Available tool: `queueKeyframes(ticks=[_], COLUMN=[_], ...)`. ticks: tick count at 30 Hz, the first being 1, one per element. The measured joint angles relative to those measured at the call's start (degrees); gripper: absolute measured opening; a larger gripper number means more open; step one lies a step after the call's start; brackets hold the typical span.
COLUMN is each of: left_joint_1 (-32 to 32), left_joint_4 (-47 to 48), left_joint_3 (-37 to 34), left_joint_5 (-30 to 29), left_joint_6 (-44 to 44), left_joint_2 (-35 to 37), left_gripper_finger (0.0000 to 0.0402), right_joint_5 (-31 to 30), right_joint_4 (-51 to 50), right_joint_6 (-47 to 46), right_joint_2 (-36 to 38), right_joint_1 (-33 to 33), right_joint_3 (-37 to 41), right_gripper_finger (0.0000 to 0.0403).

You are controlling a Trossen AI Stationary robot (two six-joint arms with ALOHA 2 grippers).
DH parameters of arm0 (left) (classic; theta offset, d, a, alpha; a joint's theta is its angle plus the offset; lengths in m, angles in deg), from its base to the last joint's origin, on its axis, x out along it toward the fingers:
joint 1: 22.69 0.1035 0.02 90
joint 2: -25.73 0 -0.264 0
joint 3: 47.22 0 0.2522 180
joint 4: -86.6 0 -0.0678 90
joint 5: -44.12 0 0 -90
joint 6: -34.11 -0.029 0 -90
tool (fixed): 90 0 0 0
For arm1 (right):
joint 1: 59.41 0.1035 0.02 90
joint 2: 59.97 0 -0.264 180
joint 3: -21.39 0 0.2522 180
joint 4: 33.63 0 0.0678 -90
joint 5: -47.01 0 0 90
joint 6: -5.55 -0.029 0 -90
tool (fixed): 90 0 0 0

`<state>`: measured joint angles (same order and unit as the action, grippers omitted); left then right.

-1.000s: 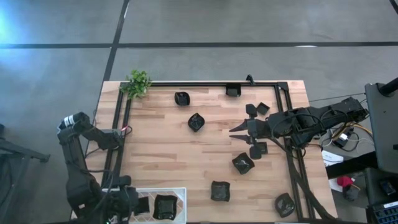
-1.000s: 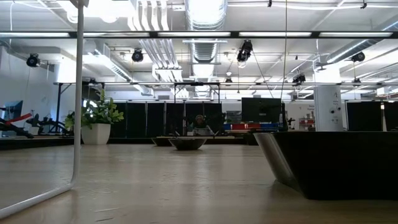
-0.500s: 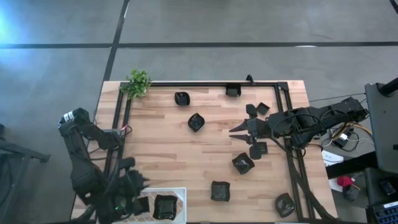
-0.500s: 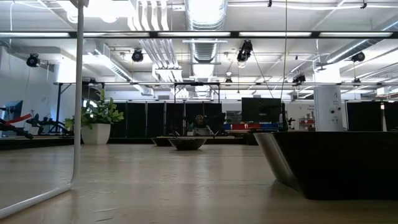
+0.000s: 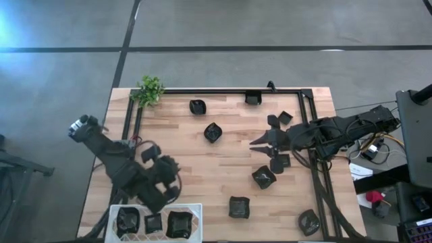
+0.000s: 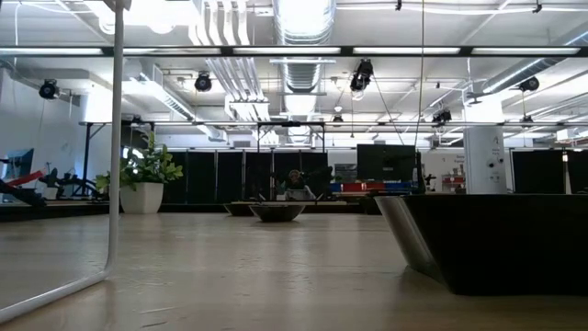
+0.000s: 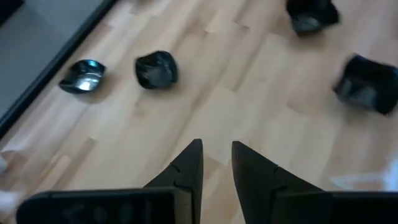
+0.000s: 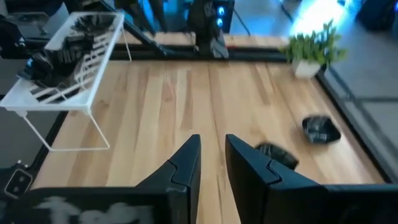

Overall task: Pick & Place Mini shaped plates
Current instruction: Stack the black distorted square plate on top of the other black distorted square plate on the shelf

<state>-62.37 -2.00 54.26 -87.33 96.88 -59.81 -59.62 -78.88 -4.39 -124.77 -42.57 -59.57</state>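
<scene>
Jaws of the left gripper [image 7: 216, 163] stand slightly parted and empty above the counter [image 5: 223, 162] beside the white rack [image 5: 156, 222], which holds three mini shaped plates [image 5: 178, 224]; eight remain scattered, several near the right gripper [image 8: 211, 157], also narrowly parted, empty.

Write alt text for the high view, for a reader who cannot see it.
Seen from above, tiny glossy black dishes lie scattered over a light wooden table, and three more sit in a white wire rack at its near left corner. The left pincer hovers empty just beyond the rack; the right pincer is poised over the table's right half.
</scene>
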Motion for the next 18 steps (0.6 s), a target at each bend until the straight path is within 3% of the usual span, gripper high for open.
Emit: queueKeyframes(ticks=[12,18], left_joint_1=[4.88,4.85], left_joint_4=[-0.05,-0.11], left_joint_3=[0.00,0.00], left_joint_5=[-4.72,-5.14], left_joint_6=[-0.72,-0.72], left_joint_2=[-0.04,-0.07], left_gripper_finger=[0.0078,0.0078], right_joint_5=[-1.52,-1.47], right_joint_4=[-19.04,-22.90], right_joint_6=[-20.51,-30.04], right_joint_2=[0.03,0.03], right_joint_1=[-0.04,-0.02], right_joint_3=[2.19,6.65], right_gripper_finger=[0.0069,0.0079])
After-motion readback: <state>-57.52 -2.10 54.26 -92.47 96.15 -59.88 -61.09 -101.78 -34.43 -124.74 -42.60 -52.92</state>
